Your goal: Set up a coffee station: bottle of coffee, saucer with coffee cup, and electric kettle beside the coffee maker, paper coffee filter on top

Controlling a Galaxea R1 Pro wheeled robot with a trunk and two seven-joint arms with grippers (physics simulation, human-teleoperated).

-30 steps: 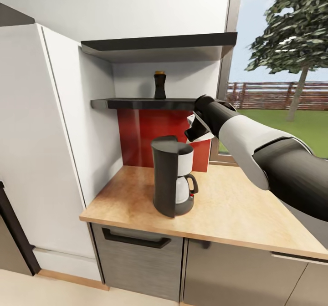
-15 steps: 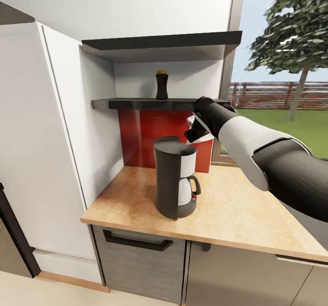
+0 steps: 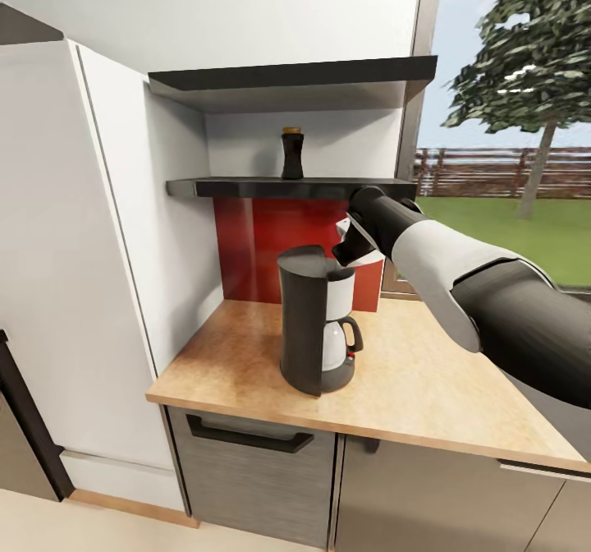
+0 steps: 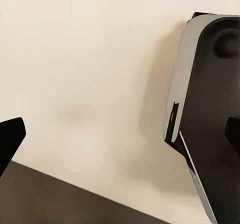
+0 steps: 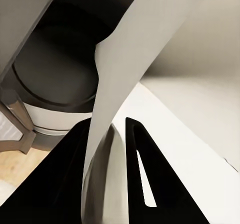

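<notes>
The coffee maker (image 3: 312, 322) stands on the kitchen countertop (image 3: 410, 379), near its left end. Just above its open top and slightly right of it, my right gripper (image 3: 349, 246) is shut on the white paper coffee filter (image 3: 344, 226). In the right wrist view the filter (image 5: 130, 59) hangs pinched between the dark fingers (image 5: 65, 184), over the coffee maker's round top basket (image 5: 60, 69). The bottle of coffee (image 3: 291, 154) stands upright on the kitchen shelf (image 3: 246, 186). My left gripper (image 4: 120, 139) is open over pale floor.
A thicker dark slab shelf (image 3: 287, 75) sits above the thin one, over a red backsplash (image 3: 263, 240). A tall white cabinet (image 3: 82, 248) walls the counter's left end; a window (image 3: 509, 166) is at right. A grey-and-black robot part (image 4: 210, 109) is in the left wrist view.
My right gripper has come down a little with the filter, closer to the coffee maker's top. The head camera has shifted slightly.
</notes>
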